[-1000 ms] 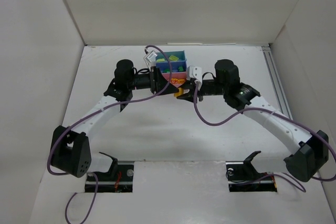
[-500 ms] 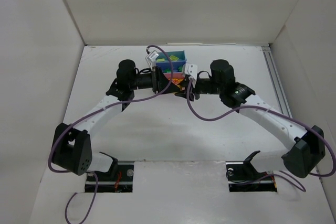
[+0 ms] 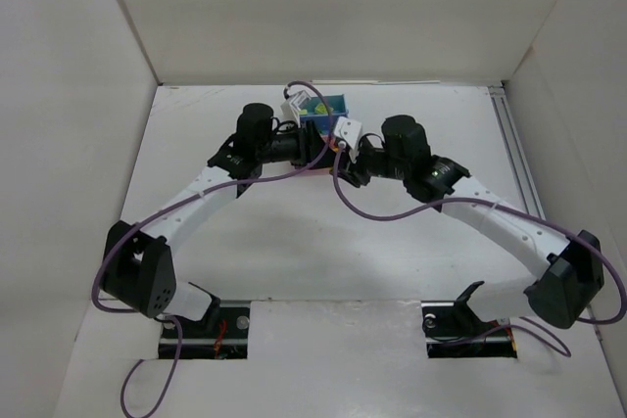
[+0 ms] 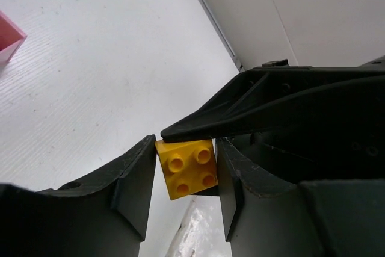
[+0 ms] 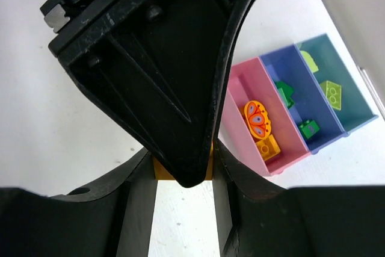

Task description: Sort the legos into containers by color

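Note:
A yellow brick [image 4: 186, 170] sits between the fingers of both grippers, just in front of the trays. My left gripper [image 4: 185, 144] is shut on its two sides. My right gripper [image 5: 180, 154] is shut on it across the other faces; only an edge of the brick [image 5: 161, 170] shows there. In the top view the two grippers, left [image 3: 318, 142] and right [image 3: 340, 149], meet tip to tip. The pink tray [image 5: 243, 85] holds an orange butterfly piece [image 5: 257, 118] and a yellow brick [image 5: 268, 147]. The blue tray [image 5: 301, 105] holds dark green bricks. The teal tray [image 5: 352, 103] holds light green bricks.
The joined trays [image 3: 328, 105] stand at the back middle of the white table, partly hidden by the wrists. A corner of the pink tray [image 4: 8, 37] shows in the left wrist view. White walls enclose the table at the back, left and right. Purple cables loop off both arms.
The right gripper carried the yellow brick only a little way. The left arm swung right to meet it, and its fingers now sit on the same brick.

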